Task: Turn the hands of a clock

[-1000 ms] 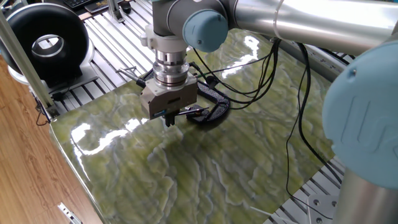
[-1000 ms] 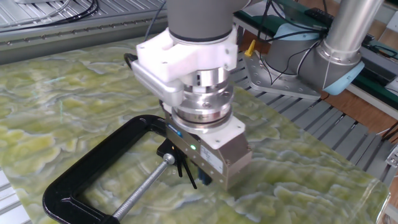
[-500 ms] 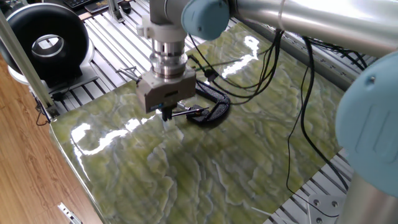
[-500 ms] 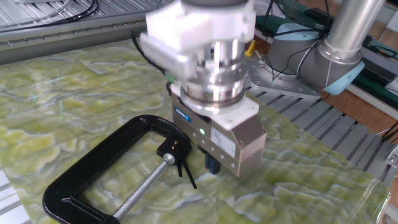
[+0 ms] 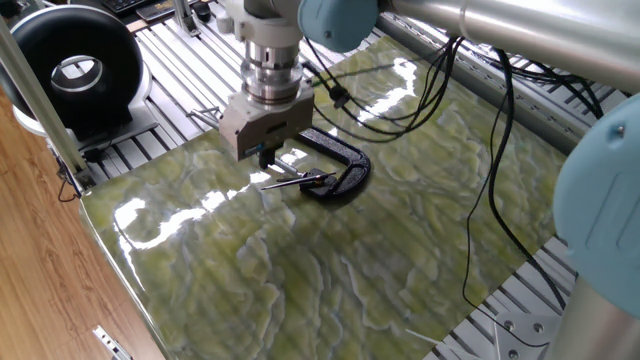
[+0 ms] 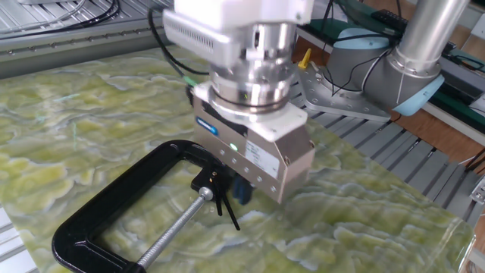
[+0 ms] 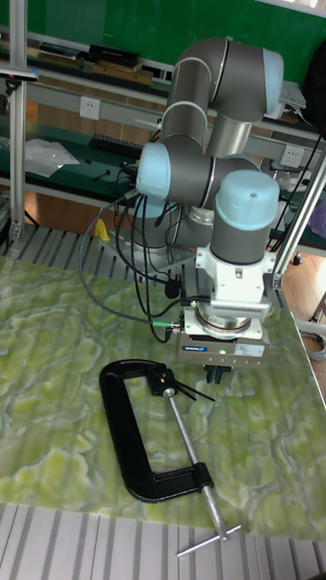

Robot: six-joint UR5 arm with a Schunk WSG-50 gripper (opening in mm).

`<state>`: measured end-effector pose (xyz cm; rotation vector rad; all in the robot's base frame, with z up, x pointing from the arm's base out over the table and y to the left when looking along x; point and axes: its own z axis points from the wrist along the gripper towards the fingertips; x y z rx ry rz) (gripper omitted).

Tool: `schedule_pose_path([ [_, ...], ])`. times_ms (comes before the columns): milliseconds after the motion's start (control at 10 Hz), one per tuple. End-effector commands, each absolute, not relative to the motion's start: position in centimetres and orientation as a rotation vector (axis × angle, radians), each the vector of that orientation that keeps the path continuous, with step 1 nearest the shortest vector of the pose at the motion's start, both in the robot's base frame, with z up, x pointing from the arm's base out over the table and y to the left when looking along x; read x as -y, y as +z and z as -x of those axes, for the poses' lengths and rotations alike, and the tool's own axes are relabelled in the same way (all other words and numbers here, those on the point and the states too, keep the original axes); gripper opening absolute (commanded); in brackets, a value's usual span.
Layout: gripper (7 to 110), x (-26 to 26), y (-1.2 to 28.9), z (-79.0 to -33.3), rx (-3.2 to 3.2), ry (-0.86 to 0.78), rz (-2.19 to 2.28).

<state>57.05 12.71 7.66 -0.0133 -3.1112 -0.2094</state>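
Hand above worktop, grip state unclear; clock hands at its 7 o'clock, pointing toward 5.

- A black C-clamp lies flat on the green marbled table.
- A round black ring-shaped device sits beyond the table's corner.
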Motion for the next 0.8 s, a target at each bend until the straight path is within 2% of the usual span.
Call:
schedule_pose_path([
  [0, 7, -11.60, 9.09, -58.22, 3.161, -0.185, -0.041],
  [700, 7, -11.03, 8.91, -59.02, 3.187, -0.162, -0.022],
])
